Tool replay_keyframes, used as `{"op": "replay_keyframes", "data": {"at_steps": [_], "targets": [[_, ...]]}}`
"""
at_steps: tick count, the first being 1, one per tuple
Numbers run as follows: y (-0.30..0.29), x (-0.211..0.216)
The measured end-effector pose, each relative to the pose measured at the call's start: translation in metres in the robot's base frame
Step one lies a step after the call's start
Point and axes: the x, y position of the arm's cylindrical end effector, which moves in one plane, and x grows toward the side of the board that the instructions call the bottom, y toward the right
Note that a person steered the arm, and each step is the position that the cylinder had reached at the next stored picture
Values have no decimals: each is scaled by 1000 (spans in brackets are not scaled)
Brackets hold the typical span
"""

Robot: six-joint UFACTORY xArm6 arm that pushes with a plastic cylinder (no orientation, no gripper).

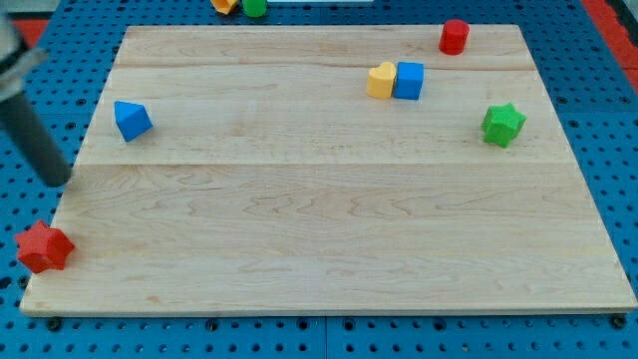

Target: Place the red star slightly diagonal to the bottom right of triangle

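Observation:
The red star lies at the view's lower left, at or just off the wooden board's left edge. The blue triangle sits on the board at the upper left, well above and to the right of the star. My tip is at the board's left edge, above the red star and below left of the blue triangle, touching neither.
A yellow heart and a blue cube stand side by side at the upper middle. A red cylinder is at the top right, a green star at the right. An orange block and a green block lie off the board's top edge.

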Motion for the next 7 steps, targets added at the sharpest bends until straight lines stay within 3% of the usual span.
{"op": "replay_keyframes", "data": {"at_steps": [1,3,4,5,6,7], "targets": [[-1,9],[0,86],[-1,90],[6,131],[10,148],[1,133]]}}
